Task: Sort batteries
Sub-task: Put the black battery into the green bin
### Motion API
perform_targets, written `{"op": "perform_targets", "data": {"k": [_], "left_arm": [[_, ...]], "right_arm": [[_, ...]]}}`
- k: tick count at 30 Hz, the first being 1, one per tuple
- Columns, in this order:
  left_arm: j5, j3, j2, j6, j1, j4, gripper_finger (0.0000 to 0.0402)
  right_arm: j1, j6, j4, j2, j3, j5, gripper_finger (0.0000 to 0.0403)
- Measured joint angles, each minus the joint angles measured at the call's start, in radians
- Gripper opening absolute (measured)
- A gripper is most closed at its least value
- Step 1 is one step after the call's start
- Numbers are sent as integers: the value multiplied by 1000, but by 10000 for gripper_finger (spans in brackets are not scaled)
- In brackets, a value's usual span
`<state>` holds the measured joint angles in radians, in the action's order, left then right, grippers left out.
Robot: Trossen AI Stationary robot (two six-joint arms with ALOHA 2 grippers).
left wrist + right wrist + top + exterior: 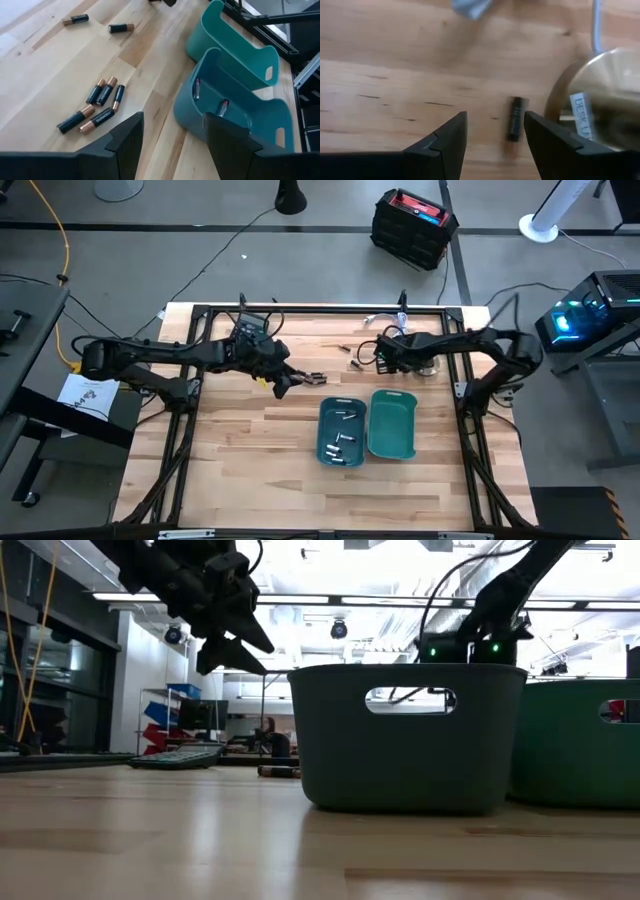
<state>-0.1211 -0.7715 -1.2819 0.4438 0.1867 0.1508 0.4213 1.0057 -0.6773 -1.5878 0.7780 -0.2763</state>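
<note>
Several black-and-copper batteries (95, 106) lie flat in a cluster on the wooden table, just ahead of my left gripper (172, 122), which is open and hovers above the table (235, 640). In the high view that cluster (311, 377) lies right of the left gripper (290, 383). Two more batteries (75, 20) lie farther off. The blue bin (340, 432) holds several batteries (222, 106). My right gripper (496, 120) is open near the table's far side (374, 358). One dark battery (516, 125) lies on the wood ahead of its fingers.
A green bin (392, 423) stands beside the blue one, right of it. A shiny round brass object (600, 100) sits close to the right gripper. A white cable (385, 320) lies by the far edge. The near strip of the table (250, 470), in front of the bins, is bare wood.
</note>
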Motion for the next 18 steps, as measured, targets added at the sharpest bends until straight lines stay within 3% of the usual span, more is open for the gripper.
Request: {"op": "perform_targets", "data": {"k": [11, 14, 18], "left_arm": [[0, 0, 0, 0, 3, 0, 197], [0, 0, 0, -16, 12, -1, 197], [1, 0, 6, -27, 34, -27, 197]], "right_arm": [[-38, 34, 39, -42, 6, -8, 161], [-57, -23, 43, -46, 8, -22, 117], [-84, -93, 59, -39, 7, -27, 21]]}}
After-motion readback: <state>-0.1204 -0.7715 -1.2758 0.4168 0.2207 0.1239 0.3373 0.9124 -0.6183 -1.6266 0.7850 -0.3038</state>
